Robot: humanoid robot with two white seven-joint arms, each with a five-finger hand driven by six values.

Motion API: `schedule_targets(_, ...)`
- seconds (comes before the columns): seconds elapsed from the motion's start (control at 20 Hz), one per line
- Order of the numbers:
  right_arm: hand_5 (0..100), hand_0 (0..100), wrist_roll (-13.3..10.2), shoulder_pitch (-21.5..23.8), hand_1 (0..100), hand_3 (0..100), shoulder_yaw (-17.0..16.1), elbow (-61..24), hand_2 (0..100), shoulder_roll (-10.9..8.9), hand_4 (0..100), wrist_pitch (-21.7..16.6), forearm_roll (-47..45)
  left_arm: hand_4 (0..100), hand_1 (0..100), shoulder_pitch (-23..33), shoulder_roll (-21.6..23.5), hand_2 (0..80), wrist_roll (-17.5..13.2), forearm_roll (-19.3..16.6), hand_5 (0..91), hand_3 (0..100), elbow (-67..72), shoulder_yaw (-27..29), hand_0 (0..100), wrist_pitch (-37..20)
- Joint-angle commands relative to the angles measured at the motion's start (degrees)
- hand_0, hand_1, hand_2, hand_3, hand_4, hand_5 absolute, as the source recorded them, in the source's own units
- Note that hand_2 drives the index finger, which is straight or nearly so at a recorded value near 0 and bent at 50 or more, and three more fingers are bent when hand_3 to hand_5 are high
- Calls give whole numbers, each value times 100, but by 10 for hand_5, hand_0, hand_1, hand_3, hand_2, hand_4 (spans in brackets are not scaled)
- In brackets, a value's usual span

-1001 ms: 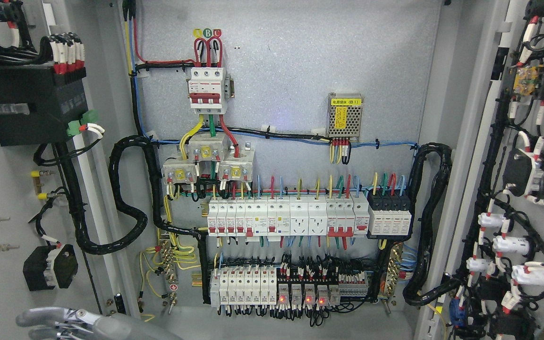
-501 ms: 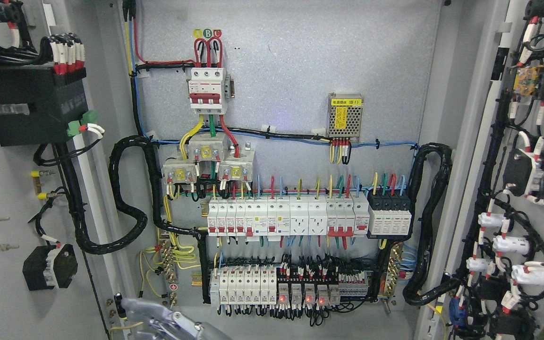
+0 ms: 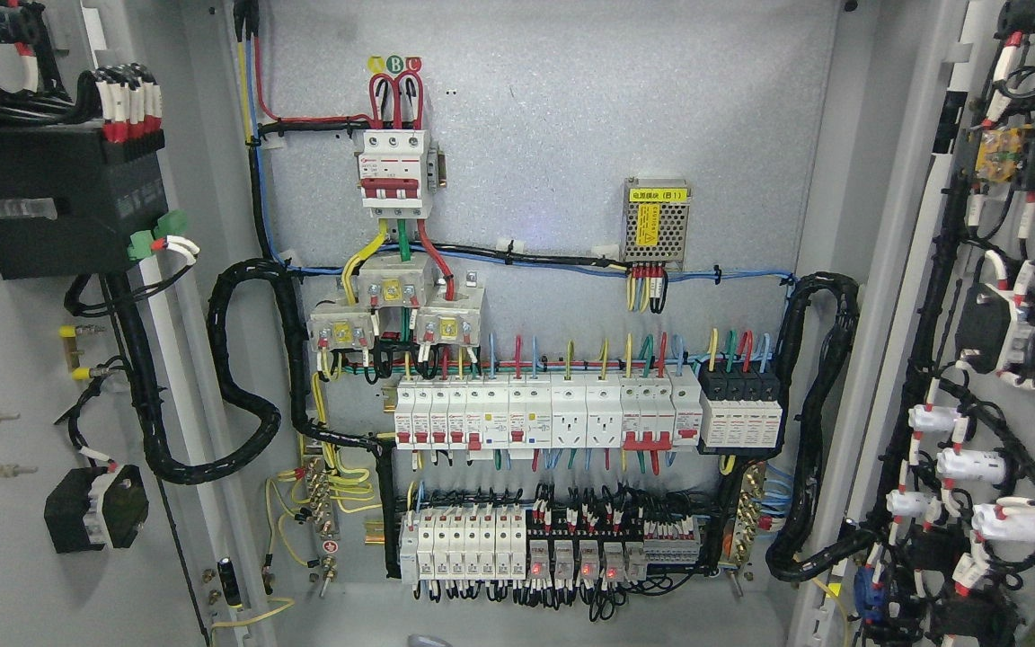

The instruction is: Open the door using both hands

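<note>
Left door (image 3: 5, 557): swung wide at the frame's left; you see its smooth grey metal inner face with a boxy black module (image 3: 59, 202) bolted on.
Right door (image 3: 1034, 359): open at the right edge, strung with black cable and white plugs.
Hands: a pale grey sliver (image 3: 432, 641) touches the bottom edge, centre-left; you cannot tell which hand it is or how its fingers sit. It is well apart from both doors.
Back panel (image 3: 571, 117): speckled grey plate, rows of white rectangular breakers (image 3: 549, 413).
</note>
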Motion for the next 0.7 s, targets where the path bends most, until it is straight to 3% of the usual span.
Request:
schedule_targets(0.0, 0, 219, -97, 866, 0, 0, -989, 391, 0, -341, 0, -119, 203, 38, 0, 388, 366, 27, -84, 392, 0, 27, -3339, -526, 296, -154)
schedule_targets(0.1, 0, 219, -89, 1121, 0, 0, -1182, 636, 0, -359, 0, -338, 203, 38, 0, 379, 602, 27, -207, 840, 0, 27, -3717, -736, 296, -154)
schedule_targets(0.25, 0, 219, -97, 1411, 0, 0, -1297, 822, 0, -499, 0, -462, 212, 38, 0, 379, 928, 27, -391, 1219, 0, 27, -4104, -921, 295, -224)
schedule_targets(0.4, 0, 219, -132, 1623, 0, 0, -1332, 866, 0, -579, 0, -734, 212, 38, 0, 352, 1235, 27, -829, 1422, 0, 27, -4280, -930, 295, -863)
schedule_targets(0.55, 0, 219, -448, 1842, 0, 0, -1446, 928, 0, -570, 0, -840, 212, 39, 0, 308, 1474, 27, -989, 1703, 0, 27, -4421, -939, 296, -1085)
schedule_targets(0.65, 0, 219, -484, 1983, 0, 0, -1499, 998, 0, -570, 0, -875, 203, 39, 0, 291, 1500, 27, -989, 1870, 0, 27, -4535, -904, 296, -1129)
